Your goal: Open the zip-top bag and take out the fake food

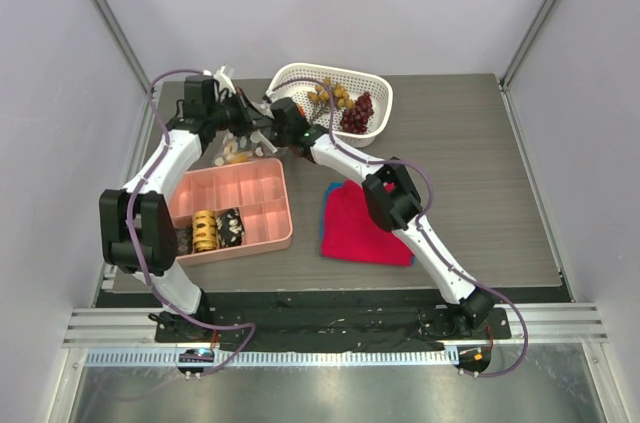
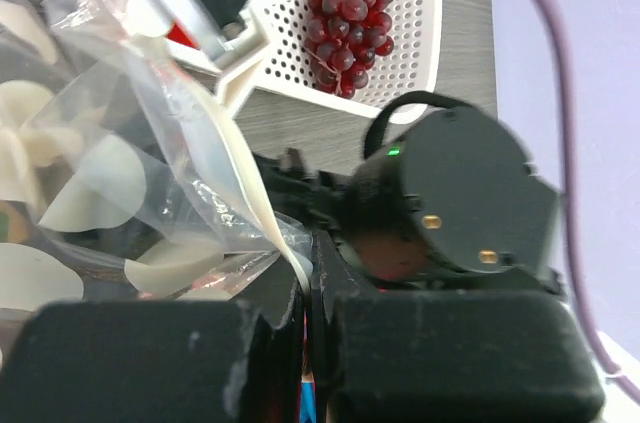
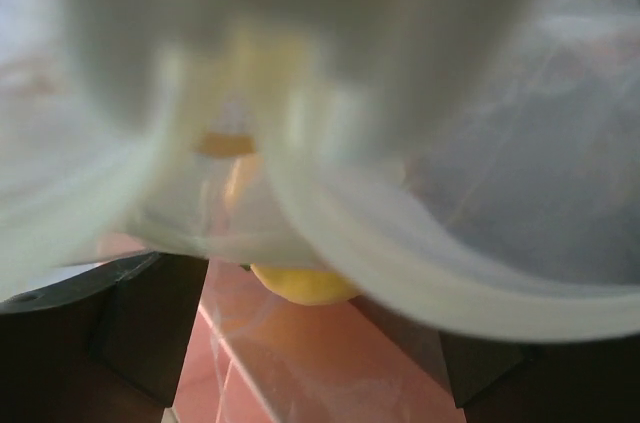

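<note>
1. My left gripper is pinching the zip-top bag by its whitish zip strip, with both jaws pressed together on the plastic.
2. My right gripper is standing with its fingers spread wide and nothing clamped between them. The bag's mouth is hanging as a blur right in front of that wrist camera.
3. The bag is hanging between my two grippers at the far left of the table. It is just beside the white mesh basket and beyond the pink tray.
4. Whitish lumps are sitting inside the clear plastic.
5. An orange-yellow fruit is showing through the plastic in the right wrist view. I cannot tell whether it is lying in the bag or beneath it.
6. The basket is holding a dark red cluster and a tan-brown ball cluster.
7. The tray is carrying a yellow coil and a dark block side by side at its near left corner.
8. A red cloth is lying on a blue cloth beside the tray, partly under my right arm.
</note>
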`<state>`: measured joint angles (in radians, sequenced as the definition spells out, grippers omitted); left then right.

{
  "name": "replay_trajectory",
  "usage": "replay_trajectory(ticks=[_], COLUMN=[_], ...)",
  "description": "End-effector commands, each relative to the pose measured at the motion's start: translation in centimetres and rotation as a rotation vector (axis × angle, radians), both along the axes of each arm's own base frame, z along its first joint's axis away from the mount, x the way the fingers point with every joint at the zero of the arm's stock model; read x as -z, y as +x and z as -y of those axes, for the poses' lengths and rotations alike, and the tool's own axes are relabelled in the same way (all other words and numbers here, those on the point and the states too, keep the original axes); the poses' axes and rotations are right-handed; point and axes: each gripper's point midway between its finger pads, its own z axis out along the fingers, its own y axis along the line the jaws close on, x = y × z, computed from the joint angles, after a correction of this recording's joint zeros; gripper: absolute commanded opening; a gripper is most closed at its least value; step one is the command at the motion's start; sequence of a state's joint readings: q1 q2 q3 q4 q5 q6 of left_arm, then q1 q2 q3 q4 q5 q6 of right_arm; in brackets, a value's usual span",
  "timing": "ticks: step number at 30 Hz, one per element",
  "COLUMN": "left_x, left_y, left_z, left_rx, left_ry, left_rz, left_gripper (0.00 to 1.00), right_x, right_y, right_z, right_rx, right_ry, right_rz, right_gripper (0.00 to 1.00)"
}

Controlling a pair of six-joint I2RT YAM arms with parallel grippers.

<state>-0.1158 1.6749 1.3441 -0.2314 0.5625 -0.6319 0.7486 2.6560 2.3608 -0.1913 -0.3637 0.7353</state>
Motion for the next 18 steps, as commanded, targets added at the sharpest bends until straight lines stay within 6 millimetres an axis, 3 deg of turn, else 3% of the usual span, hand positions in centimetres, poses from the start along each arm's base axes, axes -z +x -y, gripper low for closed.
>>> replay_trajectory(ticks=[1,4,9,10,13,18], left_x=[-2.4,-2.2,-1.8,-1.7,-1.3,-0.5], left_y=[0.5,0.4,-0.4,-0.5,-0.7,0.1], left_z=[1.3,1.3,0.9,0.9,0.4,-0.6], left_rx=[0.039,0.038,0.023,0.020,0.004,-0.063], left_ry=[-0.071,-0.070,-0.053,-0.049,-0.024,-0.010], left_rz=[0.063,0.061,0.053,0.052,0.043,0.008], left_gripper=[0.00,0.00,0.00,0.00,0.00,0.00], right_x=[1.0,2.0,1.7,1.2,-0.7,-5.7], right_y=[-0.8,0.1,1.9,2.5,3.2,3.2], right_z=[-1.7,-1.5,-1.1,-1.0,-0.9,0.2], right_rx=[-0.104,-0.074,-0.001,0.016,0.020,0.027], right_ry=[0.057,0.056,0.079,0.091,0.124,0.120], right_rz=[0.050,0.058,0.080,0.099,0.130,0.183], right_gripper=[0.91,0.90,0.85,0.68,0.43,0.16])
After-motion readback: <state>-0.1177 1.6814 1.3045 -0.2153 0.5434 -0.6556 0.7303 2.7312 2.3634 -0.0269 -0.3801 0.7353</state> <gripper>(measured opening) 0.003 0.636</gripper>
